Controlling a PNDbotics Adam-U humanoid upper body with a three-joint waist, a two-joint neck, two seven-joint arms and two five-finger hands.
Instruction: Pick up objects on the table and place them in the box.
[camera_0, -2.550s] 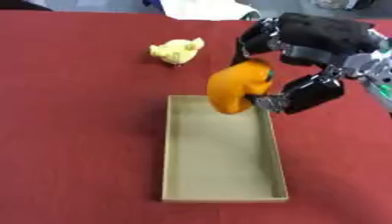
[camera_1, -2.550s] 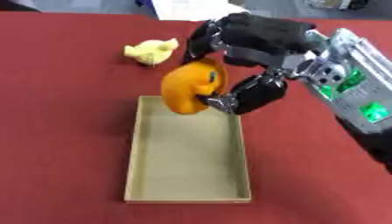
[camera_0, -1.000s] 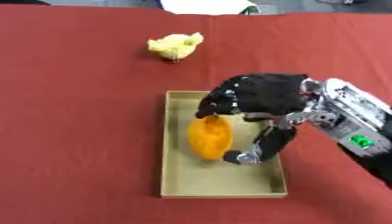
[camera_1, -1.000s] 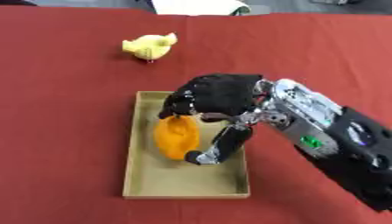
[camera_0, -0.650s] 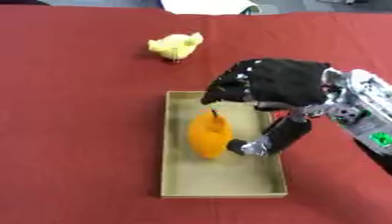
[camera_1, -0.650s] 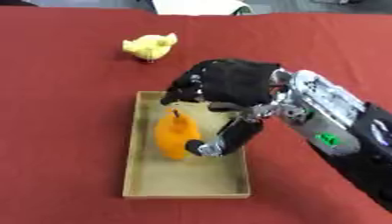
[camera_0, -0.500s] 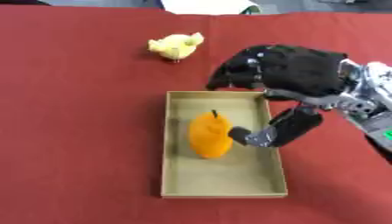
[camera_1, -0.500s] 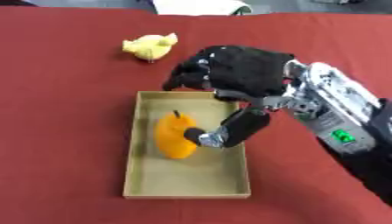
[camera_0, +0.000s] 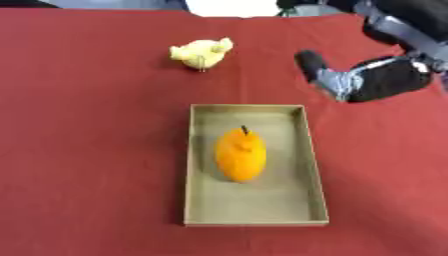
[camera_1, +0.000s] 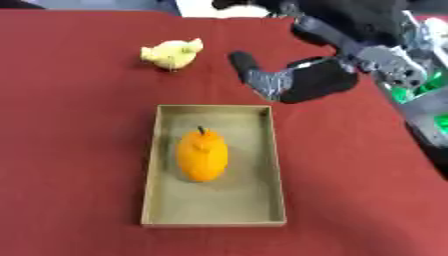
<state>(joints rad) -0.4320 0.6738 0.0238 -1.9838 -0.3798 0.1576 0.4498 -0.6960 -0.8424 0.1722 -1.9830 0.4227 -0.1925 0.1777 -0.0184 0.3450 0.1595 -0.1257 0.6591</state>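
Progress roughly halfway: orange fruit (camera_0: 241, 156) already lying inside box (camera_0: 311, 165), untouched. Yellow duck toy (camera_0: 202, 52) left on red table (camera_0: 87, 130), beyond box. Right hand (camera_1: 293, 80) above table, fingers open, holding nothing. Left hand nowhere visible.

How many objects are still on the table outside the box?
1. A yellow toy lies on the red table, beyond the box. The orange fruit is already inside the box. Nothing appears hidden.
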